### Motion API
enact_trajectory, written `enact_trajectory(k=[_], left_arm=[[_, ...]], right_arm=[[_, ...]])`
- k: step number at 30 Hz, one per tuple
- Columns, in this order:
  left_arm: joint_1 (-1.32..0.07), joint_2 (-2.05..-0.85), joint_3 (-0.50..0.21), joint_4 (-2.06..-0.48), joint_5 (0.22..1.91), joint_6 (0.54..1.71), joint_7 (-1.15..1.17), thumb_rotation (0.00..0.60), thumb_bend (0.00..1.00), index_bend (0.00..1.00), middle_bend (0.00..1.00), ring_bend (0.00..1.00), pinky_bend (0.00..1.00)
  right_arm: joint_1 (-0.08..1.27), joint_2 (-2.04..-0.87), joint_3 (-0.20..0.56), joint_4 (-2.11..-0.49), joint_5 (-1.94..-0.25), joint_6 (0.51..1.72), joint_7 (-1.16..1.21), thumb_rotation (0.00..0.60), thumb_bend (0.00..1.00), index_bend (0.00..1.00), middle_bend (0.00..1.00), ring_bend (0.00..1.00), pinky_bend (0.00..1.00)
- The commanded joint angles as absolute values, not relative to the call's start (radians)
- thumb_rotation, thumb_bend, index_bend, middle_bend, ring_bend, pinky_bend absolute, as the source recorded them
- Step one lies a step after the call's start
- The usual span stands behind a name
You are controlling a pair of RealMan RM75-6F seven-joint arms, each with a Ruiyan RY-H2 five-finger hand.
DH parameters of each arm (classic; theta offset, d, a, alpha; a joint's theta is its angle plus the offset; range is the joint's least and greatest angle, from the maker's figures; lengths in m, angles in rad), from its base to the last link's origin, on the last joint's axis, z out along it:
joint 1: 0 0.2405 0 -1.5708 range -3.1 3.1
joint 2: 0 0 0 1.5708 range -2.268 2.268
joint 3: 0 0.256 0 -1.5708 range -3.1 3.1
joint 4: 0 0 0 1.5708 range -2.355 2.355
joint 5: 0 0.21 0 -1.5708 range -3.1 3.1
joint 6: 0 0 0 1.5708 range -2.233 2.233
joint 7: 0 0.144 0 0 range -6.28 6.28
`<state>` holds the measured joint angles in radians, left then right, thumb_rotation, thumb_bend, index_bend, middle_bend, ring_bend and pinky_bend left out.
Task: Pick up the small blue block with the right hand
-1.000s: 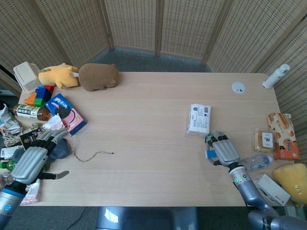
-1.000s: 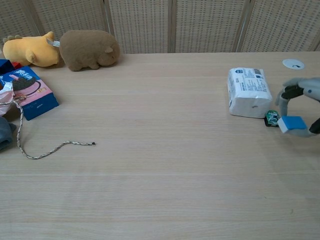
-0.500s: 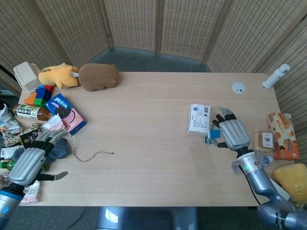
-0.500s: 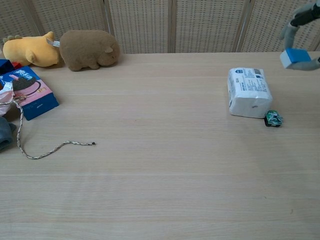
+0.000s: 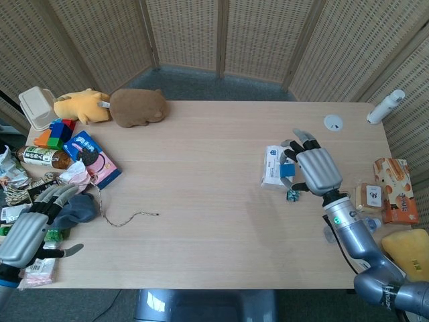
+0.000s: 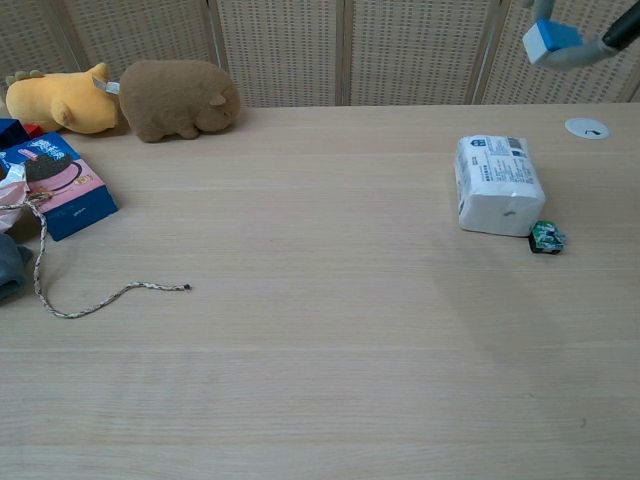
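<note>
My right hand (image 5: pixel 314 169) holds the small blue block (image 5: pixel 287 170) between thumb and fingers, lifted well above the table. In the chest view the blue block (image 6: pixel 549 38) shows at the top right edge, pinched by grey fingers (image 6: pixel 588 55), high over the white packet (image 6: pixel 499 185). My left hand (image 5: pixel 30 225) hovers open at the table's left front corner with nothing in it, over a pile of clutter.
A white tissue packet (image 5: pixel 277 166) lies under the block, a small green-black item (image 6: pixel 546 238) beside it. A cord (image 6: pixel 90 296), blue-pink box (image 6: pixel 58 190), brown plush (image 6: pixel 179 98) and yellow plush (image 6: pixel 60 102) sit left. Snack packs (image 5: pixel 394 189) and a white bottle (image 5: pixel 385 106) lie right.
My right hand has raised the blue block from the table near the green item and carried it up and a little left, over the white packet. The left hand drifted slightly down-left.
</note>
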<state>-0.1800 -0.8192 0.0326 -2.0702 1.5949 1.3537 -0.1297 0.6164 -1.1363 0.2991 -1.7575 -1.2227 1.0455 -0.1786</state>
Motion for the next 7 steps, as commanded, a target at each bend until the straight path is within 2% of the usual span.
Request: enact_trajectory(k=[1,7], left_arm=[[-0.180,-0.821,0.033,-2.068,1.596,1.352,-0.131,0.600,0.00,0.00,0.00,0.00,0.00],[-0.186,-0.828,0.029,-2.067,1.594,1.343,-0.129,0.600,0.00,0.00,0.00,0.00,0.00]], right_arm=[[0.620,-1.134,0.300,-1.760,-1.218,1.048,-0.180,0.600,0.32,0.65,0.27,0.00,0.00],[0.622,-1.129,0.296,-1.761,-1.210,1.057,-0.177,0.600,0.32,0.65,0.27,0.00,0.00]])
